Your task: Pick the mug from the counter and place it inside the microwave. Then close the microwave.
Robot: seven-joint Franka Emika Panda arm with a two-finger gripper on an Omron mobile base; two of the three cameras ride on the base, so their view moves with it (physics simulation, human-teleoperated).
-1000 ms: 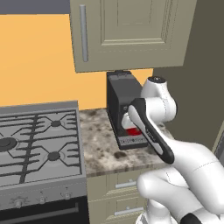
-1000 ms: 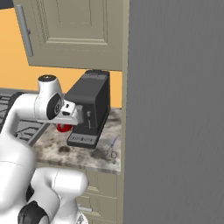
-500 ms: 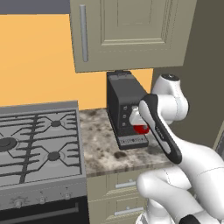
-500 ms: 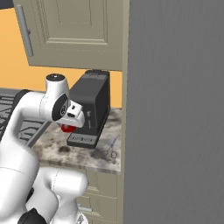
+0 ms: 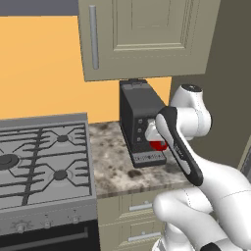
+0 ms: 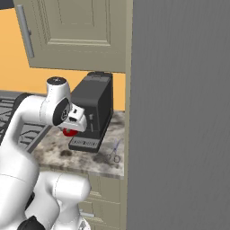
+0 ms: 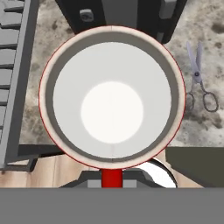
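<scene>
One step looks done: the gripper [image 6: 67,128] is closed around the red mug [image 5: 158,144] and holds it up off the bench [image 5: 115,164], just in front of the coffee machine [image 5: 138,115]. Putting it in the microwave and shutting the door are left.

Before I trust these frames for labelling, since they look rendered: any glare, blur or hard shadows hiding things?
Left base view: flat, even light, no glare; the arm hides most of the mug. Right base view: sharp, but a plain grey panel blocks the right side. Hand view: the mug's white interior is bright yet crisp; the scissors on the counter stay in focus.
</scene>
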